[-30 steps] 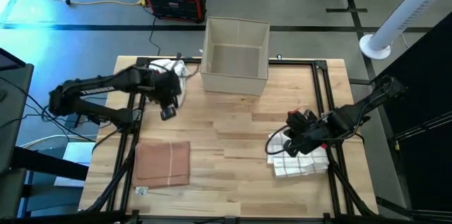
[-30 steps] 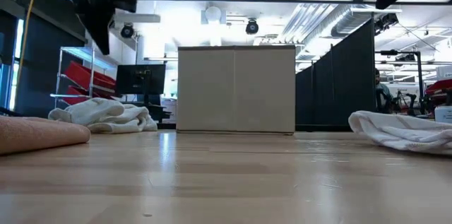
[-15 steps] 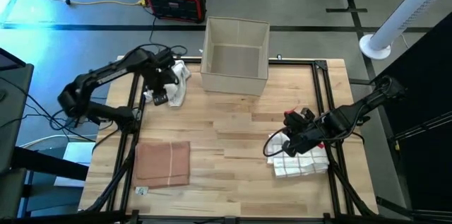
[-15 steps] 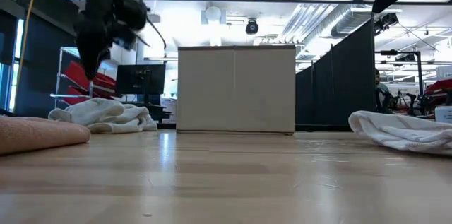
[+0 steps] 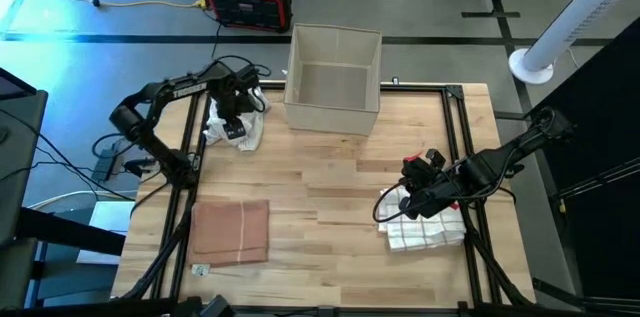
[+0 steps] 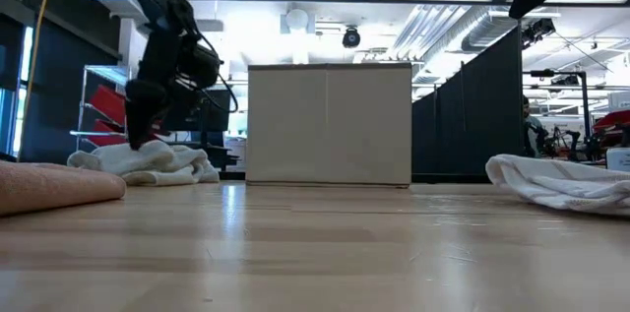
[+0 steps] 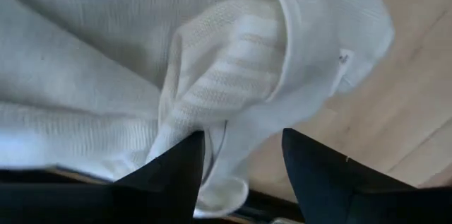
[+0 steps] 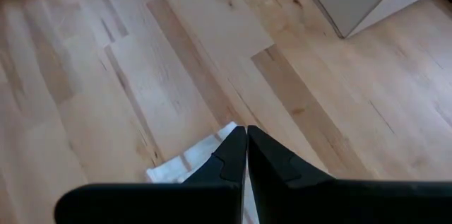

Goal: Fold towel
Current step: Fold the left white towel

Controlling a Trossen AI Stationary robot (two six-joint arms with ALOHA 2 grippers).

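A crumpled white towel (image 5: 247, 117) lies at the table's far left, also seen in the low view (image 6: 148, 162). My left gripper (image 5: 233, 132) is down at it, open, with a raised fold (image 7: 233, 75) of the towel between its fingers (image 7: 318, 174). A brown towel (image 5: 232, 232) lies folded flat at the near left. My right gripper (image 5: 398, 207) hangs shut above the edge of a white checked towel (image 5: 430, 229) at the right, touching nothing. My left gripper comes at the crumpled white towel from above, pointing down, one open finger on each side of a raised fold (image 7: 219, 160). The towel lies in a heap on the table. Whether the fingers touch the cloth I cannot tell.
An open cardboard box (image 5: 333, 77) stands at the far middle edge, close to the right of the crumpled towel. Bare wood (image 5: 330, 207) spreads across the table's middle between the towels. A black frame (image 5: 455, 127) runs along the table's sides.
My left gripper has swung from above the table's left middle toward the far edge and gone down to the crumpled white towel. The towels lie as before.
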